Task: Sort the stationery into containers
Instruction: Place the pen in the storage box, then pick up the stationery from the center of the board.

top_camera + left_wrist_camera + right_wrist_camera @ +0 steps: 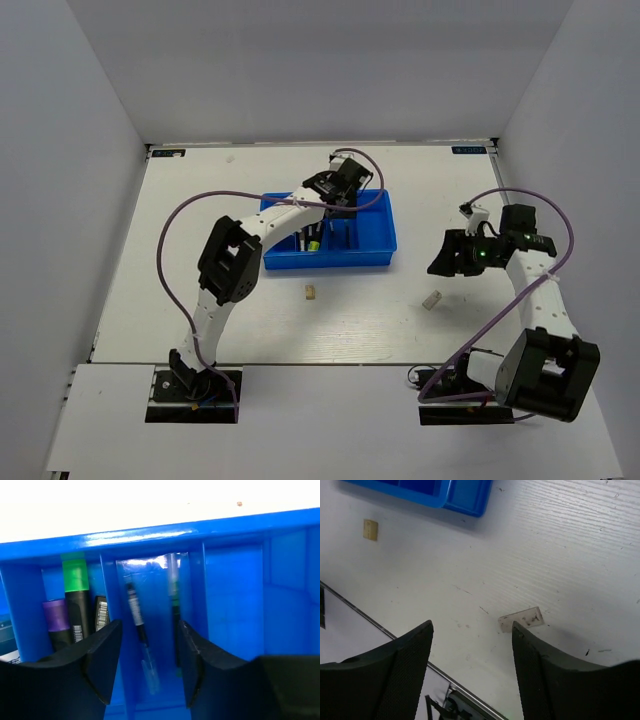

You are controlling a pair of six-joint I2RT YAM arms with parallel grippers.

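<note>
Both spread wide: left fingers over blue tray, right fingers near pale grey block.

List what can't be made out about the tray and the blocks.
1. Top view: the left gripper and arm cover the middle compartments of the blue rectangular plastic tray.
2. Left wrist view: a finger hides the lower ends of the dark markers; print on the thin pen is blurred.
3. Right wrist view: the top edge cuts off the tray.
4. Top view: tiny tan block and pale grey block too small for detail.
</note>
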